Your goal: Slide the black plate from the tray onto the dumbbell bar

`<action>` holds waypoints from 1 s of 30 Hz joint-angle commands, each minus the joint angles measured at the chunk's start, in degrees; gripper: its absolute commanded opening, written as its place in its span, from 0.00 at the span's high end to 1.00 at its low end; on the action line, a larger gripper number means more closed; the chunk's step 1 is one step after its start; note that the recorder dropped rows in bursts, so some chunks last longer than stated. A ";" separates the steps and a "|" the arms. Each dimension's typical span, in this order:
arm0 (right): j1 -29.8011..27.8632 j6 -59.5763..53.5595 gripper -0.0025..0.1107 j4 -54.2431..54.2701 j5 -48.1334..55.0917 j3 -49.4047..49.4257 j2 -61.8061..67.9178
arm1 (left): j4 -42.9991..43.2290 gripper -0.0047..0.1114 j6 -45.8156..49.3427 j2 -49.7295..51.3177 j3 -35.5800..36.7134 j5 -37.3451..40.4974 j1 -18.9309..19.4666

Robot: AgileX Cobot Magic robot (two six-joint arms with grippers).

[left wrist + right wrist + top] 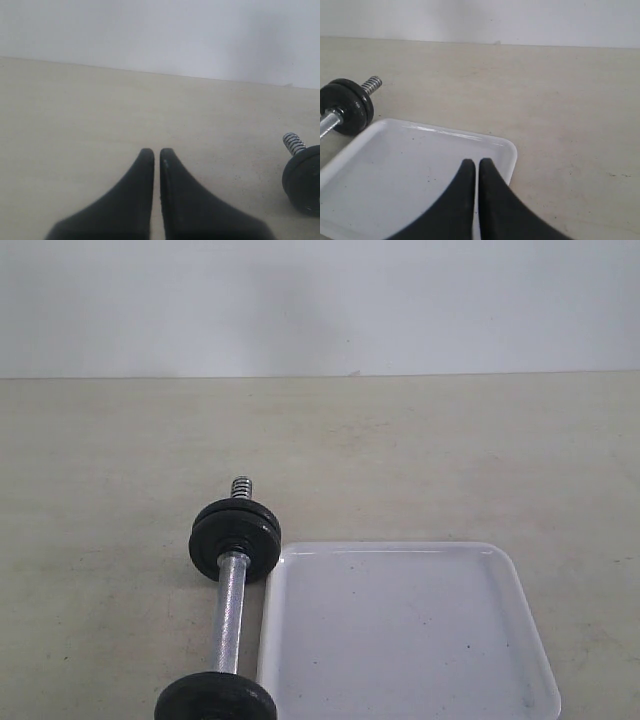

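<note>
Quick rundown of the scene. The dumbbell bar [229, 615] is lying flat on the beige counter [110, 460], running roughly along the 12-to-6 line in the exterior view, with its threaded end [241, 486] poking out toward 12 o'clock. The black plate [238, 510] is on the bar at that far end, just inside the thread. It's pressed face to face against a second black disc [212, 548], so the pair reads as one thick stack. There's another black disc [215, 698] at the near end of the bar, down at 6 o'clock and cut off by the edge of the picture.

The tray [400, 630] sits on the counter at about 3 o'clock from the bar, just beside it. The stacked discs overlap the tray's far-left corner in the view, but I honestly can't tell if they touch. The tray's floor only shows a few tiny dark specks.

The left jaws are pinched down to a hairline slit with nothing between them, hanging over bare counter. Their wrist camera catches the plate [302, 180] and the thread off to one side. The right jaws are also narrowed to a sliver, gripping nothing, and they sit over the tray's corner rim [507, 150]. A plain white wall [320, 300] runs behind the counter.
</note>
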 commanded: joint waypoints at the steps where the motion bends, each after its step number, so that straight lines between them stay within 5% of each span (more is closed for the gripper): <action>1: -0.18 -3.80 0.98 -0.26 -0.06 -0.02 -0.24 | 0.25 0.92 -0.41 -0.17 0.21 0.03 0.20; 6: -0.60 -8.25 0.98 2.18 -3.25 -0.02 -0.24 | 0.25 0.92 -0.41 -0.17 0.21 0.03 0.20; 12: -3.80 -22.26 0.98 17.30 -11.23 -0.02 -0.24 | 0.37 0.92 -0.41 -0.17 0.21 0.03 0.18; 21: -17.57 -43.73 0.98 34.65 -0.88 -0.02 -0.24 | 0.47 0.92 -0.41 -0.17 0.21 0.03 0.18; 30: -31.86 -45.73 0.98 37.33 -0.08 -0.02 -0.24 | 0.47 0.92 -0.30 -0.17 0.21 0.03 0.18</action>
